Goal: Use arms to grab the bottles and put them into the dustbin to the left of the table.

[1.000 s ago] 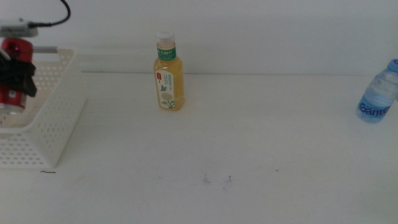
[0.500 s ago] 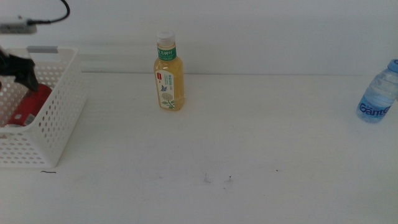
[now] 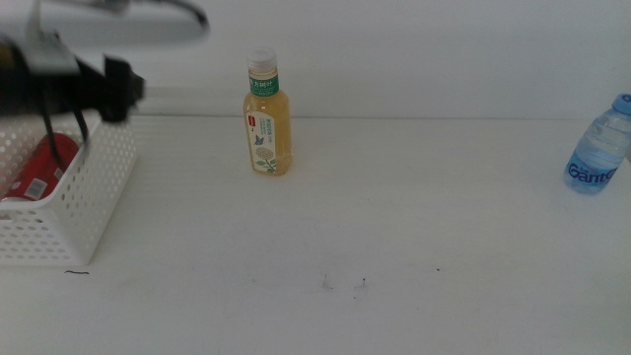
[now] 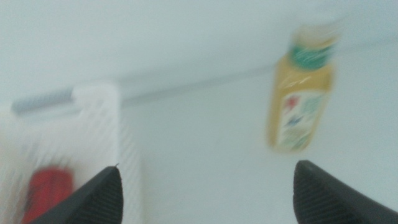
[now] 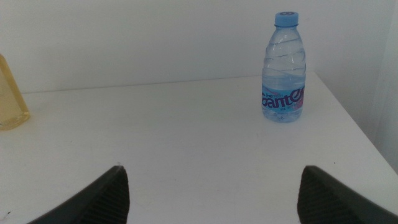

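With the can (image 3: 37, 168) lying in the dustbin (image 3: 94, 212), both grippers' (image 4: 205, 186) (image 5: 211, 186) fingers are spread empty; the smooth, upright tea bottle (image 3: 266, 123) is best gripped mid-body.

The clear water bottle (image 5: 283, 67) at the far right of the tabletop (image 3: 414, 227) carries a blue label with dark blue lettering; in the right wrist view it reads roughly "anten", and in the middle view "Gante", cut off by the picture's edge. The yellow tea bottle (image 3: 266, 116) at the far middle has a green and white label with a small red mark, its print too small to read. The red can (image 3: 39, 168) in the white dustbin (image 3: 89, 202) shows white markings, unreadable.
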